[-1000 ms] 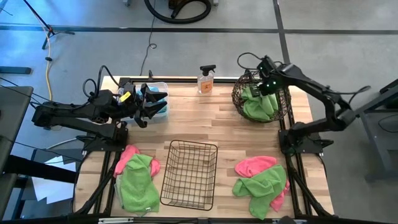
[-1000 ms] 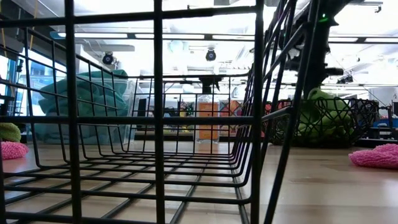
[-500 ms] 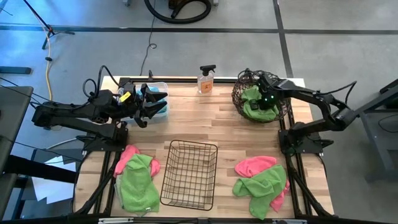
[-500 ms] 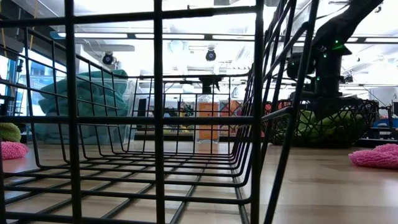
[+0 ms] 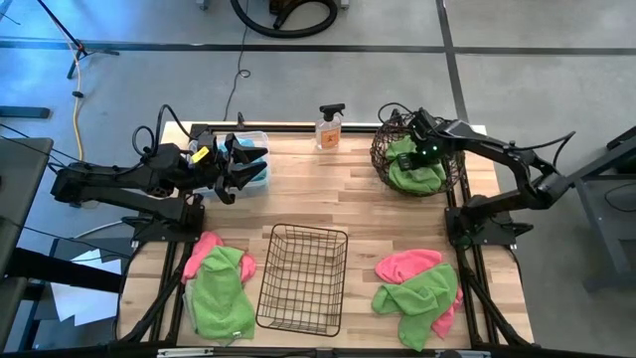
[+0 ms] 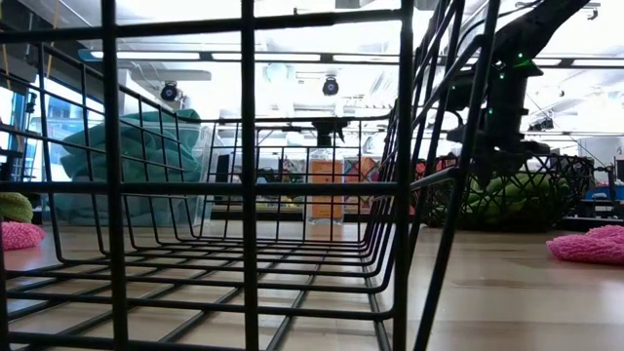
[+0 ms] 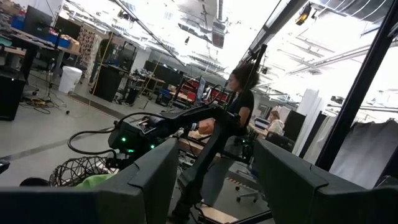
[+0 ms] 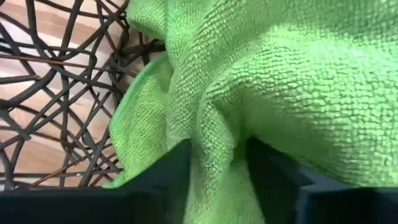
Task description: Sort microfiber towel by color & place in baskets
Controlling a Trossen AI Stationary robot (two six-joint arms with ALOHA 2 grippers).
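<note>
My R gripper (image 5: 415,149) is down in the round wire basket (image 5: 383,151) at 1 o'clock, fingers partly apart w/ a fold of green towel (image 8: 292,81) between them. L gripper (image 5: 248,159) hangs open, empty, over the clear bin (image 5: 260,136) at 11.

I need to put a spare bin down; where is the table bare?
Bare wood lies between the clear bin, the round basket and the wire-grid basket. Both front corners are crowded with towels.
</note>
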